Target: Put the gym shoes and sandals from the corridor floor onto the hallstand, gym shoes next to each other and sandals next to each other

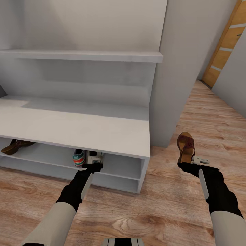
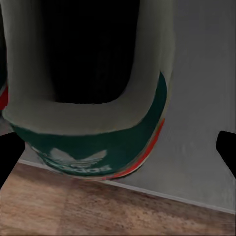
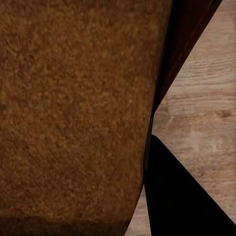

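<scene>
Two shoes are at my grippers at once, so I have two ways to spoil this. My left gripper point(image 1: 91, 166) sits at the open front of the hallstand point(image 1: 102, 131), low in the middle of the head view, right at the heel of a gym shoe point(image 1: 79, 158) on the upper shoe shelf. In the left wrist view the shoe's heel point(image 2: 93, 142) lies between the dark fingertips point(image 2: 227, 150), which stand wide apart at the frame edges; whether they press on it I cannot tell. The shoe's long axis runs straight into the shelf, heel toward me, toe hidden under the bench top.

My right gripper point(image 1: 188, 163), at the lower right of the head view, holds a sandal point(image 1: 186, 146) by its heel end above the corridor floor point(image 1: 164, 205); I judge it clamped, though the finger gap is hidden. The sandal's length runs away from me up the frame, toe far, footbed up. The other sandal point(image 1: 15, 146) lies at the left end of the same shelf, roughly crosswise.

The risks, as I judge them: drawing my left arm out could drag the gym shoe off the shelf lip; the heel-only hold could let the sandal swing or slip; and that sandal must cross past the gym shoe to reach its mate.
</scene>
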Robot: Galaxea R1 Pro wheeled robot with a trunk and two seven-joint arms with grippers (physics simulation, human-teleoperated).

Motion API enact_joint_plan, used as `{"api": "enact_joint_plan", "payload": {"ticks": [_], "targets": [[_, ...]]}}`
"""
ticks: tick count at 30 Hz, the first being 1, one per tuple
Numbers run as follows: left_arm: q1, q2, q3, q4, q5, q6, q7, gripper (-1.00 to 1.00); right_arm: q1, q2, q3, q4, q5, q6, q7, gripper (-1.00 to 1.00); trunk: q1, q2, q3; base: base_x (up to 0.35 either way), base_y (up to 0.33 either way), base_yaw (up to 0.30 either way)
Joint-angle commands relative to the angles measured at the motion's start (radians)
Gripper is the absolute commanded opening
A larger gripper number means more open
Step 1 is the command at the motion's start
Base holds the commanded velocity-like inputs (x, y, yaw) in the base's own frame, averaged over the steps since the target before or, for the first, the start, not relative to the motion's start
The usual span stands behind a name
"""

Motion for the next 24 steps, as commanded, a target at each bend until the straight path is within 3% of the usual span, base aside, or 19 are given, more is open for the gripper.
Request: {"api": "enact_joint_plan", "payload": {"ticks": [1, 15, 24], "targets": [[0.000, 0.000, 0.000, 0.000, 0.000, 0.000, 0.000, 1.00, 0.000, 0.000, 0.000, 0.000, -0.003, 0.000, -0.003, -1.00, 0.000, 0.000, 0.000, 0.000, 0.000, 0.000], [0.000, 0.000, 0.001, 0.000, 0.001, 0.000, 0.000, 1.00, 0.000, 0.000, 0.000, 0.000, -0.003, 0.000, -0.003, -1.00, 0.000, 0.000, 0.000, -0.011, 0.000, 0.000], [0.000, 0.000, 0.001, 0.000, 0.001, 0.000, 0.000, 1.00, 0.001, 0.000, 0.000, 0.000, -0.003, 0.000, -0.003, -1.00, 0.000, 0.000, 0.000, -0.286, 0.000, 0.000]]}}
